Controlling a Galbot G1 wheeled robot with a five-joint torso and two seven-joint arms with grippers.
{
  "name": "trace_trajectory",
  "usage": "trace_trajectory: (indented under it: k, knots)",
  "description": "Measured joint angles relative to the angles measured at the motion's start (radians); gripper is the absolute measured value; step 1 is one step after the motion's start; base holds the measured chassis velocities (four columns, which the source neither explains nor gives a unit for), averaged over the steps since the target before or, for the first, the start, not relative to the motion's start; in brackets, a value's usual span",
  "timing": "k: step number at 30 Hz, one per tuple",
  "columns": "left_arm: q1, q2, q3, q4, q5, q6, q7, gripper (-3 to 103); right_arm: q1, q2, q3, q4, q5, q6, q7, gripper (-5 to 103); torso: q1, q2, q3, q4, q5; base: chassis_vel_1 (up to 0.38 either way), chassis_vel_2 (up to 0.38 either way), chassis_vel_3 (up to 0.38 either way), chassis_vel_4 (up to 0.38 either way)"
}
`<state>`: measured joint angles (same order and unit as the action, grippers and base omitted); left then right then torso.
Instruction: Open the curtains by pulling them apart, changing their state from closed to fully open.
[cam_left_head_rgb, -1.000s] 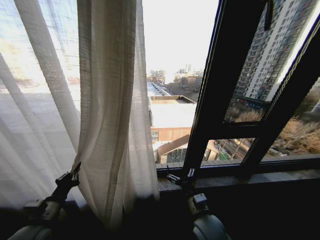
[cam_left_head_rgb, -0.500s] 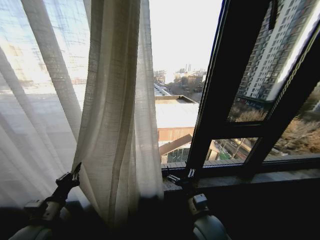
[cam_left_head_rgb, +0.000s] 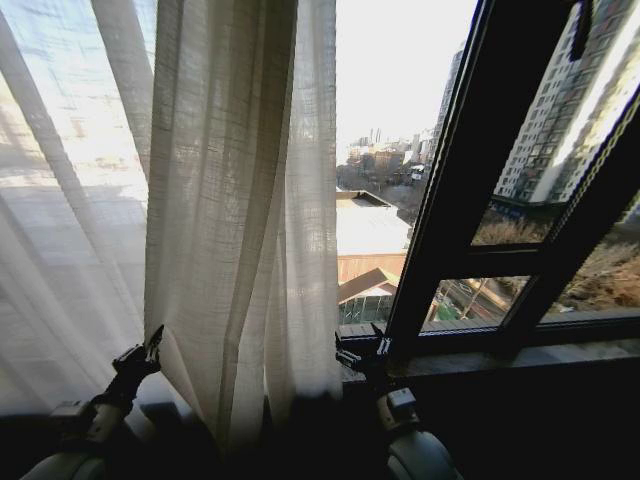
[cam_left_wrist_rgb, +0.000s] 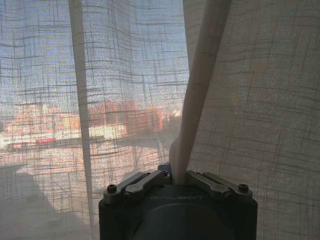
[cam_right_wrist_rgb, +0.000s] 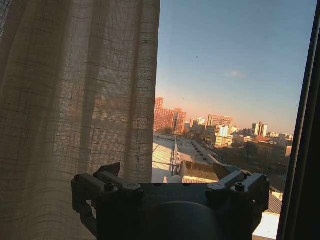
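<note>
The sheer white, loosely woven curtains (cam_left_head_rgb: 230, 220) hang in long pleats over the left part of the dark-framed window (cam_left_head_rgb: 470, 200), gathered towards its left edge; light, soft and slack, the fabric looks best taken by a bunched vertical fold low down. The left gripper (cam_left_wrist_rgb: 178, 176) is pinched shut on one such fold. The right gripper (cam_right_wrist_rgb: 167, 172) hangs wide open and empty beside the panel's free edge.
</note>
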<state>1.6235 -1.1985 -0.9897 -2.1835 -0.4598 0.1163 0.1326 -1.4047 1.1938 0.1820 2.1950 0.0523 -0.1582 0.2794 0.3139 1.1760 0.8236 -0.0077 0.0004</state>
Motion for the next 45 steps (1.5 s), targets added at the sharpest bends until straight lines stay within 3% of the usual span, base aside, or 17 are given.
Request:
trace_trajectory:
  k: [45]
  knots:
    - [-0.034,-0.025,0.044,0.036,0.011,-0.002,-0.012,0,0.036,0.009,-0.016,-0.047,0.006,0.013,-0.002,100,0.0,0.0,0.0,0.0,-0.0002,0.049,0.045,-0.047,-0.047]
